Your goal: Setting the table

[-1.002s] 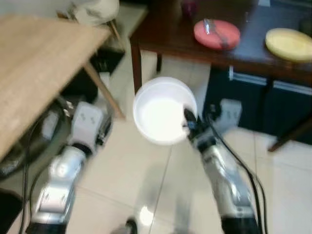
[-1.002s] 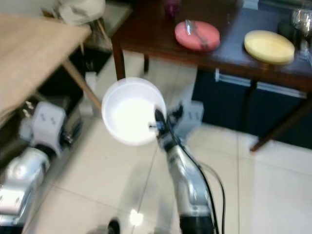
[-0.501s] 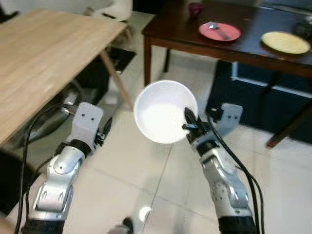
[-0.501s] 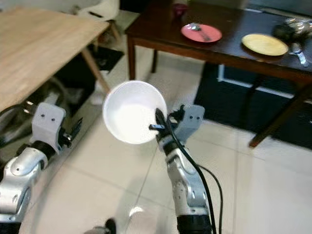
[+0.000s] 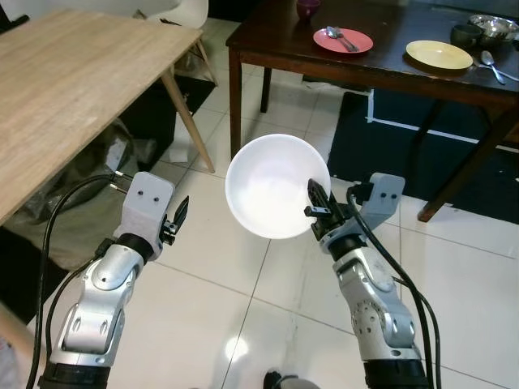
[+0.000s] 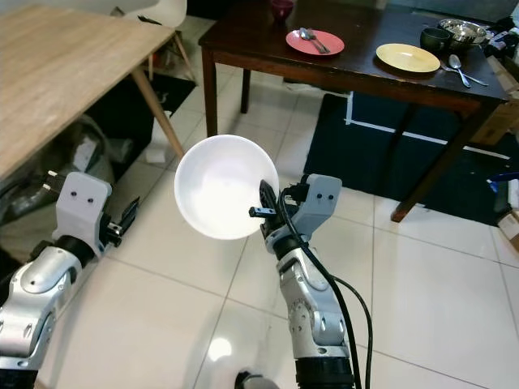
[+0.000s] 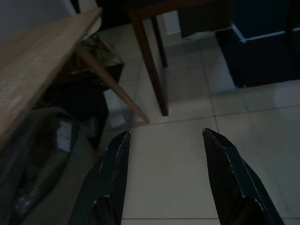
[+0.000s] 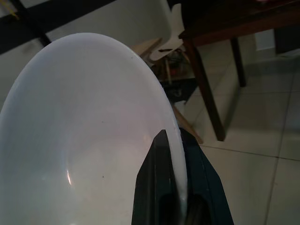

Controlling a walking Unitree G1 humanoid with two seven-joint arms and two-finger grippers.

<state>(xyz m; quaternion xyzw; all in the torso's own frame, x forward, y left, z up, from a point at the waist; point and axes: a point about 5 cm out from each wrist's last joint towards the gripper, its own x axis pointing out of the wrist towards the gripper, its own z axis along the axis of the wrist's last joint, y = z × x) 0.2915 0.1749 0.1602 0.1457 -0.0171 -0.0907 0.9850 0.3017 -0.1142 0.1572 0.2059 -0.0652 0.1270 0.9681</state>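
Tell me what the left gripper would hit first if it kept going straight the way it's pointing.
Probably the dark table. The left gripper is open, empty and aimed nearly level, out toward the dark table, though depth is hard to judge.

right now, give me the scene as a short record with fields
held item: round white bowl, empty, above the floor
right gripper: shut on the bowl's rim, one finger inside, one outside
left gripper: open, empty, over the pale tiled floor
near table: light wooden table on the robot's left
far table: dark wooden table ahead
on far table: pink plate with cutlery, yellow plate, spoon, dark bowl, metal bowl
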